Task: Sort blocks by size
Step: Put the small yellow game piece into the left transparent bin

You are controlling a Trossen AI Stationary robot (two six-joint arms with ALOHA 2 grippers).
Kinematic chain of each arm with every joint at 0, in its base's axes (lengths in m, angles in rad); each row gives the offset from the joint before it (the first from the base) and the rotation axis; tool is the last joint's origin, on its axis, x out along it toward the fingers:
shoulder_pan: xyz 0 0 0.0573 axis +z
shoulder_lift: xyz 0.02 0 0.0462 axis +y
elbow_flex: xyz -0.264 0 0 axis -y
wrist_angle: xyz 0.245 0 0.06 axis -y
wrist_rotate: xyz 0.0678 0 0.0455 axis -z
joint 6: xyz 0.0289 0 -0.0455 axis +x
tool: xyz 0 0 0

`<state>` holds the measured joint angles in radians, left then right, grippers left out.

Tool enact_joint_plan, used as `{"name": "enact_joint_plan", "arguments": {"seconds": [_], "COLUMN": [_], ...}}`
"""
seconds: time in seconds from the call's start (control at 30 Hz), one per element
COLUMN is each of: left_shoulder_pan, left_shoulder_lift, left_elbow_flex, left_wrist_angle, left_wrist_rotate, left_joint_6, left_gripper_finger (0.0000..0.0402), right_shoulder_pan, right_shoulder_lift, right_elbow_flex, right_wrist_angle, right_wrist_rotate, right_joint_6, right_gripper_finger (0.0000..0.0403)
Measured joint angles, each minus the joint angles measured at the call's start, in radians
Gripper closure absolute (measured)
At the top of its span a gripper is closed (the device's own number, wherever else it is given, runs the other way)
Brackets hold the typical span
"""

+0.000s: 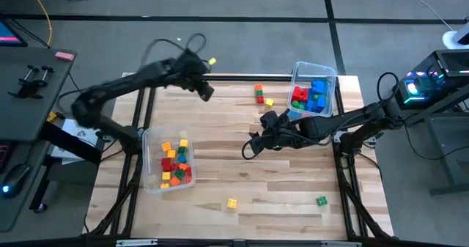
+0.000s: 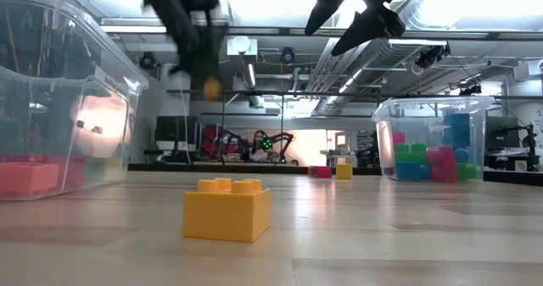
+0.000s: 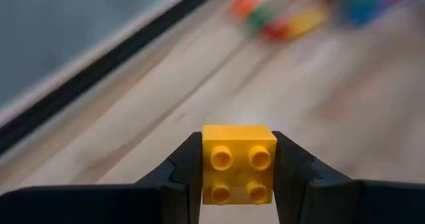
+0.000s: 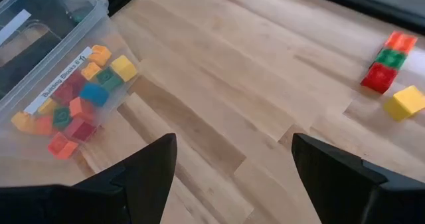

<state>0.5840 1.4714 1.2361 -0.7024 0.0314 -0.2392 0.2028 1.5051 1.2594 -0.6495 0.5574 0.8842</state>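
While the left claw (image 3: 239,177) hangs over the upper edge of the worktop (image 1: 220,122), upper left of centre in the overhead frame, it is clamped on one small yellow block (image 3: 239,164), studs facing its own camera. The right claw (image 1: 253,146) hovers mid-worktop with its two fingers (image 4: 149,161) spread apart and nothing between them.

Two clear bins stand on the wood. The left bin (image 1: 150,141), at lower left of centre, holds a heap of tiny red, orange, yellow and green cubes (image 1: 176,165), too crowded to count. The right bin (image 1: 330,75), at the upper right, holds larger red, blue and green bricks (image 1: 311,97), likewise uncountable.

Loose blocks number six: a short stack of three, orange, green and red (image 1: 259,94), with one yellow block (image 1: 270,102) just beside it, all near the right bin; one yellow brick (image 1: 232,203) near the lower edge at centre; one green block (image 1: 321,200) near the lower edge to the right.

Bare boards stretch across the middle and the lower band between the two bins, well apart from the black frame rails at the edges.
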Motion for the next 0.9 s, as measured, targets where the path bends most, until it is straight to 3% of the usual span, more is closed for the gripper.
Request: {"name": "enact_joint_plan", "arguments": {"seconds": [0.17, 0.3, 0.43, 0.57, 0.73, 0.83, 0.9], "left_shoulder_pan": [-0.204, -0.513, -0.859, -1.108, -1.243, -1.247, -1.225], "left_shoulder_lift": [-0.259, -0.41, -0.446, -0.392, -0.256, -0.203, -0.191], "left_elbow_flex": [0.034, 0.035, 0.036, 0.035, 0.034, 0.034, 0.034], "left_wrist_angle": [-0.063, -0.149, -0.292, -0.522, -0.762, -0.802, -0.784], "left_wrist_rotate": [0.025, -0.118, -0.341, -0.396, -0.322, -0.32, -0.28], "left_joint_6": [-0.141, -0.383, -0.679, -0.987, -1.175, -1.176, -1.129], "left_gripper_finger": [0.0303, 0.0303, 0.0303, 0.0303, 0.0303, 0.0298, 0.0265], "right_shoulder_pan": [-0.015, -0.059, -0.102, -0.132, -0.16, -0.183, -0.201], "right_shoulder_lift": [-0.008, -0.008, -0.008, -0.008, -0.008, -0.008, -0.008], "right_elbow_flex": [0.0, 0.001, 0.001, 0.001, 0.001, 0.001, 0.001], "right_wrist_angle": [0.007, 0.017, 0.039, 0.056, 0.1, 0.14, 0.161], "right_wrist_rotate": [0.055, 0.024, -0.035, -0.096, -0.173, -0.232, -0.264], "right_joint_6": [-0.04, -0.088, -0.15, -0.191, -0.229, -0.238, -0.237], "right_gripper_finger": [0.0107, 0.0107, 0.0107, 0.0107, 0.0107, 0.0107, 0.0107]}}
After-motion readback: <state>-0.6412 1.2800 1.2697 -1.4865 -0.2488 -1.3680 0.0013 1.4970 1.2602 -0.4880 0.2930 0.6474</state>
